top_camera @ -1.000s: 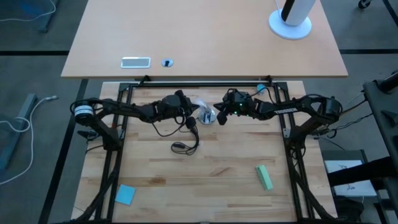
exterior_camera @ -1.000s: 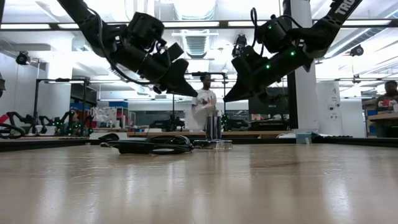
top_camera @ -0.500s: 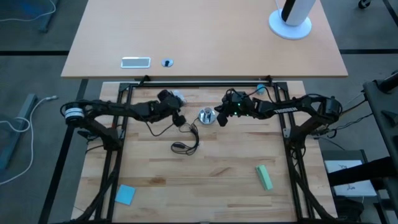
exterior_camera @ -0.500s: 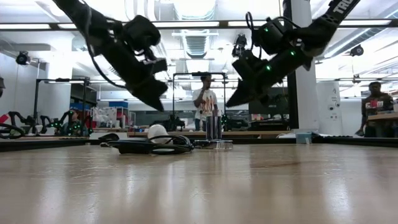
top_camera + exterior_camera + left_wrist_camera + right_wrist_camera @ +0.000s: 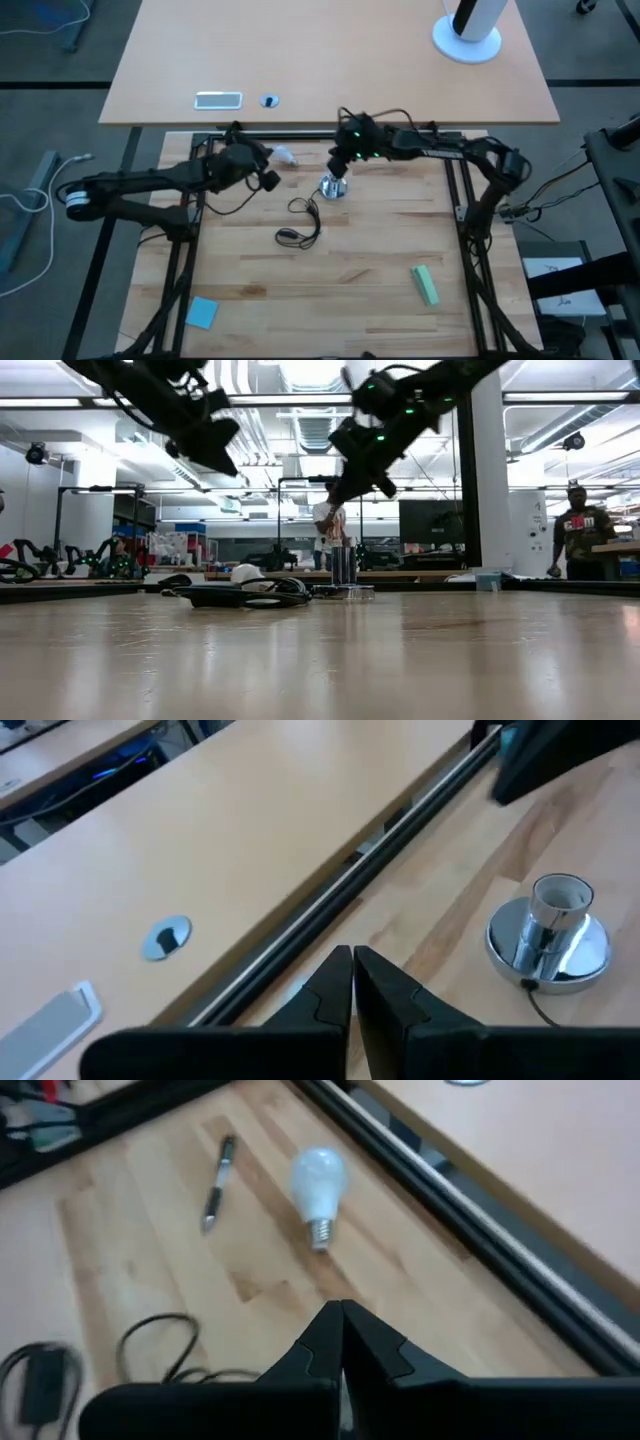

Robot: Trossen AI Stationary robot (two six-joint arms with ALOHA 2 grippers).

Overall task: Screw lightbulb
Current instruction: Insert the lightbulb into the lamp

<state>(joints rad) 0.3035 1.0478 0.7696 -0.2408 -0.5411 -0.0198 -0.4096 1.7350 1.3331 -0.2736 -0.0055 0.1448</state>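
Observation:
The frosted-white lightbulb (image 5: pixel 285 155) lies on its side on the wooden table, toward the far edge and left of the round silver socket (image 5: pixel 333 187); it also shows in the right wrist view (image 5: pixel 318 1183) and the low view (image 5: pixel 248 573). The socket stands upright on its base (image 5: pixel 548 935) with nothing in it. My left gripper (image 5: pixel 268 178) is shut and empty, in the air just left of the bulb. My right gripper (image 5: pixel 337 168) is shut and empty, in the air above the socket's far side.
The socket's black cord and switch (image 5: pixel 300 225) lie near of the socket. A pen (image 5: pixel 215 1180) lies left of the bulb. A green block (image 5: pixel 425 285) and a blue square (image 5: pixel 201 312) lie near the front. A black rail (image 5: pixel 320 135) borders the far edge.
My left gripper has drawn back from the socket toward the table's left and risen. The bulb, absent from the tabletop a second ago, now lies on its side left of the socket. My right gripper has moved left and toward the far edge, rising above the socket.

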